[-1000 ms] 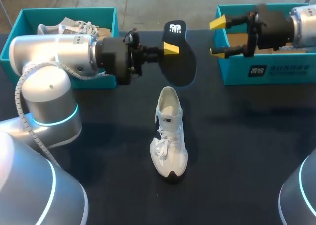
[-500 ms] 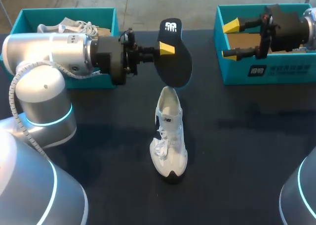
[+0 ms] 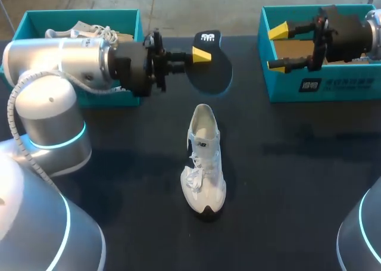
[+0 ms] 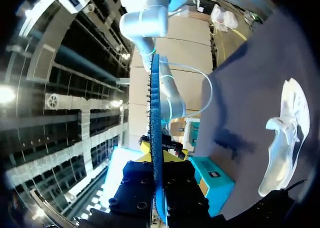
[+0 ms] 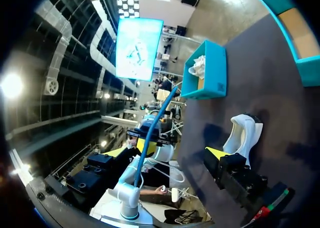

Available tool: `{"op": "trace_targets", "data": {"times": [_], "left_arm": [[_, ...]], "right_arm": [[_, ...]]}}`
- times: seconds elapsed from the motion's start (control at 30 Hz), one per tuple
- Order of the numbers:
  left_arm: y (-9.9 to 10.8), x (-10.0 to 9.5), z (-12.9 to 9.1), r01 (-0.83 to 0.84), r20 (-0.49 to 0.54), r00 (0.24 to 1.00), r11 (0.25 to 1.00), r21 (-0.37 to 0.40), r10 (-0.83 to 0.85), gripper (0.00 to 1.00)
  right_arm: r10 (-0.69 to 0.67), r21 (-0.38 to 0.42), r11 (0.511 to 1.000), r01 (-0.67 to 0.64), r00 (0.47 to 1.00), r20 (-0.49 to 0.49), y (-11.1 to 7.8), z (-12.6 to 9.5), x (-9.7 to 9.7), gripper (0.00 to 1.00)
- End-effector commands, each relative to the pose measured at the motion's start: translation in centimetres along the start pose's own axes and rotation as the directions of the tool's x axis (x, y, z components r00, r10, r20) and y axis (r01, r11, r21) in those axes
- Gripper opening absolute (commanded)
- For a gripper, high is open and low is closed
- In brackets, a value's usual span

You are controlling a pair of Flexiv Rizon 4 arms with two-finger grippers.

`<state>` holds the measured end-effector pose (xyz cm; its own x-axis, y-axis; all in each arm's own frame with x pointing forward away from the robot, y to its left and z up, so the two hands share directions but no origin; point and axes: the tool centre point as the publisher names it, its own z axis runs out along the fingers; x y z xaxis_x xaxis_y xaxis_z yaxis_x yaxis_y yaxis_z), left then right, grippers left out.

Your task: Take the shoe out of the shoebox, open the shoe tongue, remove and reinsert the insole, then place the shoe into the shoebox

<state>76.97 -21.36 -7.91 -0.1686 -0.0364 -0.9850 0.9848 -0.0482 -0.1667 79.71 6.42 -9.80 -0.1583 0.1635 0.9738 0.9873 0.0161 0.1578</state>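
Soft, even light falls from above on the dark matte table [image 3: 286, 181]. The white shoe [image 3: 204, 164] stands out bright, with a faint shadow around it. In the left wrist view a ceiling lamp [image 4: 6, 93] flares white.

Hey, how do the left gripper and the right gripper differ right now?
The left gripper is shut on the black insole; the right gripper is open and holds nothing. The left gripper hangs over the table beyond the white shoe, at its heel end; the right gripper is over the right-hand teal shoebox. Both have yellow tips and point toward the middle.
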Motion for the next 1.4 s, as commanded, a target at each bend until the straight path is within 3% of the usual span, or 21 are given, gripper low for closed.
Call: {"op": "trace_targets", "data": {"times": [0.03,0.17,0.2,0.23,0.37,0.4,0.63,0.73,1.33,1.4], "left_arm": [[0.4,-1.0,-0.2,0.472,-0.201,0.867,0.88,0.041,-0.456,0.0],[-0.1,-0.4,-0.5,0.702,-0.302,0.675,0.712,-0.018,-0.673,0.0],[-0.2,-0.3,-0.6,0.717,-0.303,0.661,0.697,-0.017,-0.687,0.0],[-0.3,-0.1,-0.7,0.781,-0.292,0.581,0.621,-0.063,-0.76,0.0],[-0.7,0.3,-1.0,0.877,-0.233,0.444,0.473,-0.084,-0.865,0.0],[-0.9,0.3,-1.1,0.91,-0.198,0.377,0.402,-0.102,-0.905,0.0],[-0.4,0.1,-1.2,1.0,0.047,0.021,0.02,-0.018,-0.999,0.0],[0.0,0.3,-1.2,0.996,0.08,-0.08,-0.077,0.037,-0.994,0.0],[0.0,0.3,-1.2,0.996,0.08,-0.08,-0.077,0.037,-0.994,0.0],[-0.1,0.3,-1.3,0.979,0.068,-0.203,-0.201,0.043,-0.977,0.0]], "right_arm": [[0.0,0.0,1.0,0.0,1.0,0.002,0.0,0.1,0.0,1.0],[0.0,0.0,1.0,0.0,1.0,0.002,0.0,0.1,0.0,1.0],[0.0,0.0,1.0,0.0,1.0,0.002,0.0,0.1,0.0,1.0],[0.0,0.0,1.0,0.0,1.0,0.002,0.0,0.1,0.0,1.0],[0.0,0.0,1.0,0.0,1.0,0.002,0.0,0.1,0.0,1.0],[0.0,0.0,1.0,0.0,1.0,0.002,0.0,0.1,0.0,1.0],[0.0,0.0,1.0,0.0,1.0,0.002,0.0,0.1,0.0,1.0],[0.0,0.0,1.0,0.0,1.0,0.002,0.0,0.1,0.0,1.0],[0.0,0.0,1.0,0.0,1.0,0.002,0.0,0.1,0.0,1.0],[0.0,0.0,1.0,0.0,1.0,0.002,0.0,0.1,0.0,1.0]]}}
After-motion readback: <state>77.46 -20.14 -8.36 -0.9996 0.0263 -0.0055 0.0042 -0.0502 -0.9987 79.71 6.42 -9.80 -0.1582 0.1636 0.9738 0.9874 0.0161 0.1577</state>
